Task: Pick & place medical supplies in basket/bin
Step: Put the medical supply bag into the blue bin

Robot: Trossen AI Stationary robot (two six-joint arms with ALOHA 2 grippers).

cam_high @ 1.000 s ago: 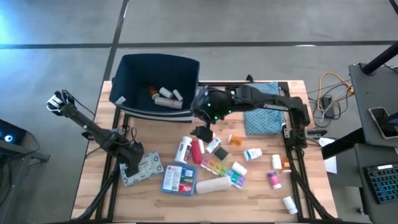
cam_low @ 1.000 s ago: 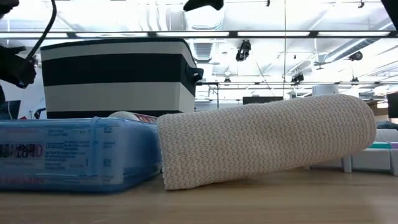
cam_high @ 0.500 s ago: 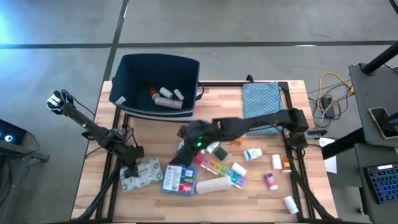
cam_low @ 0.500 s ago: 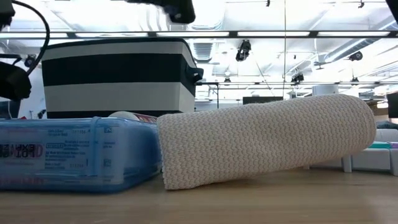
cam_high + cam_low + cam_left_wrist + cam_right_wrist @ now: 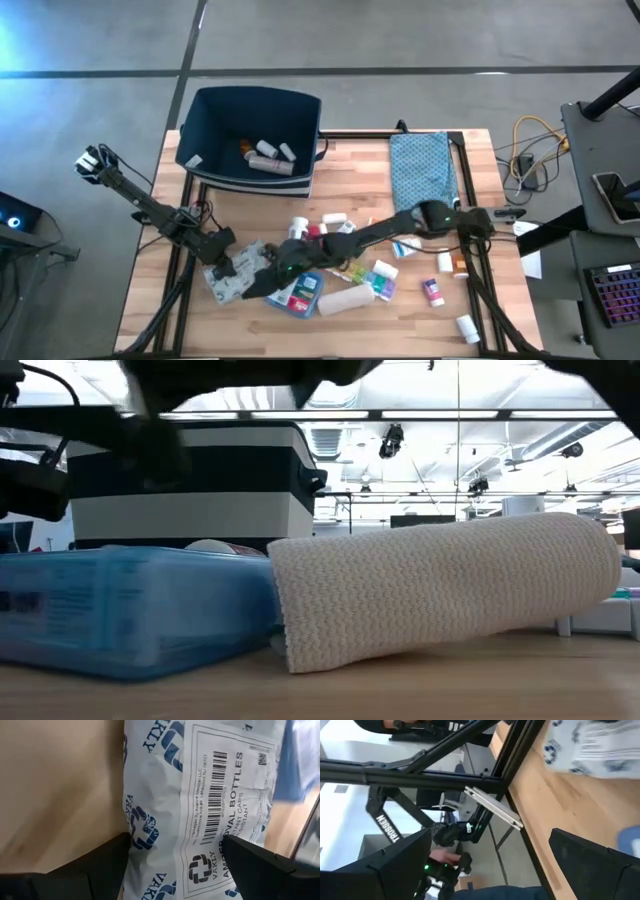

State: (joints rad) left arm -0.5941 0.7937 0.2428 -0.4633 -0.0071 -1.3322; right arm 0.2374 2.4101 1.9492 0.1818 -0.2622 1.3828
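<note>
Currently the left arm is reaching in low from the table's left edge, its left pincer [image 5: 222, 268] sitting down on the grey packet [image 5: 243, 272] at the front-left of the table [image 5: 250, 210]. In the left wrist view the two fingers [image 5: 115, 857] are standing spread on either side of the packet's printed label, jaws apart, not clamped on it.

Right arm is stretching flat across the table from the right side, right pincer [image 5: 285, 272] well above the pile, between the grey packet and the blue-red flat box [image 5: 298, 290]. Its fingers are spread wide with nothing between them; right wrist view is looking past the table edge at the frame.

Beige bandage roll [image 5: 345, 297] is lying just right of the flat box, close to the front edge; rainbow pill organizer [image 5: 365, 275] is behind it. White pill bottles [image 5: 300, 226] are scattered mid-table.

Navy bin [image 5: 205, 110] is sitting at the back-left, well apart from both pincers, with a few supplies [image 5: 270, 156] inside.
</note>
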